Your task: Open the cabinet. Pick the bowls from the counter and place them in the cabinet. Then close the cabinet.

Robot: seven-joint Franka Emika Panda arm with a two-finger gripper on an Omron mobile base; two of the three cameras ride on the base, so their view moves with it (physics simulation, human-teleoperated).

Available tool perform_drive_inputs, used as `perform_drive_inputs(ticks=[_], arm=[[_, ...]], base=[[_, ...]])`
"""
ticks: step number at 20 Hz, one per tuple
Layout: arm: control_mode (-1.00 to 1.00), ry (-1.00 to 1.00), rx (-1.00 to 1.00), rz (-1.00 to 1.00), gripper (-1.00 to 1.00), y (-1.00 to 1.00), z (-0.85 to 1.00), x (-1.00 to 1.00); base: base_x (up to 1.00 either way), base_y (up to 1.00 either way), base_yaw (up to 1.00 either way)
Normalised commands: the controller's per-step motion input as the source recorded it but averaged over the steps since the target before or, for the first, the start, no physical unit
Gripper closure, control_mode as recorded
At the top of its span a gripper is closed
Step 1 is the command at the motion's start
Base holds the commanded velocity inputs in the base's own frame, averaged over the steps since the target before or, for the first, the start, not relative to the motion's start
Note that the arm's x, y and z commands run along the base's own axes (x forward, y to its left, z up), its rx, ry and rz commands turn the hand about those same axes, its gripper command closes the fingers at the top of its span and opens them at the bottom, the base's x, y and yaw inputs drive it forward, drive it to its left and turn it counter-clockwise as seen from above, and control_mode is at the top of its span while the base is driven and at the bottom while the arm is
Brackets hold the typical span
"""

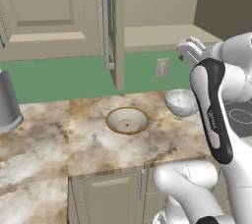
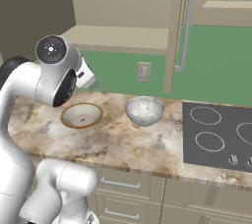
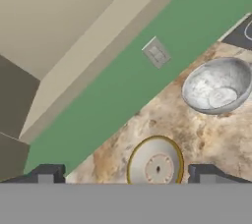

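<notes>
The cabinet [image 1: 162, 2] stands open: one door [image 1: 118, 31] swings out edge-on with its long silver handle [image 1: 107, 26], and the bare shelf [image 2: 118, 39] shows inside. Two bowls sit on the marbled counter [image 1: 88, 144] below it, both upright. The cream one with a brown rim [image 1: 127, 120] [image 2: 81, 115] lies left of the mottled grey one [image 1: 181, 102] [image 2: 144, 110]. My gripper [image 1: 187, 51] [image 2: 87, 78] hangs open and empty above the counter, in front of the open cabinet. In the hand view its fingertips [image 3: 47, 174] straddle the cream bowl [image 3: 156, 164], well above it; the grey bowl [image 3: 218, 85] is off to the right.
A tall grey cylinder [image 1: 7, 102] stands at the counter's far left. The dark stovetop [image 2: 216, 134] adjoins the counter to the right of the grey bowl. A wall outlet [image 1: 162, 67] sits on the green backsplash. Low cabinets [image 1: 113, 198] run under the counter.
</notes>
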Motion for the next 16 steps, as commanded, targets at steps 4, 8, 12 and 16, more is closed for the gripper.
perform_drive_inputs(ticks=[4, 8, 12, 16], arm=[[-1.00, 0.06, -0.13, -0.60, -1.00, -0.36, -0.38, 0.00], [-1.00, 0.23, -0.01, -0.49, -1.00, -0.56, -0.05, 0.00], [-1.00, 0.22, 0.00, -0.31, -1.00, -0.47, 0.00, 0.00], [-1.00, 0.06, 0.00, -0.10, -1.00, -0.28, 0.00, 0.01]], base=[[0.00, 0.00, 0.00], [0.00, 0.00, 0.00], [0.00, 0.00, 0.00], [0.00, 0.00, 0.00]])
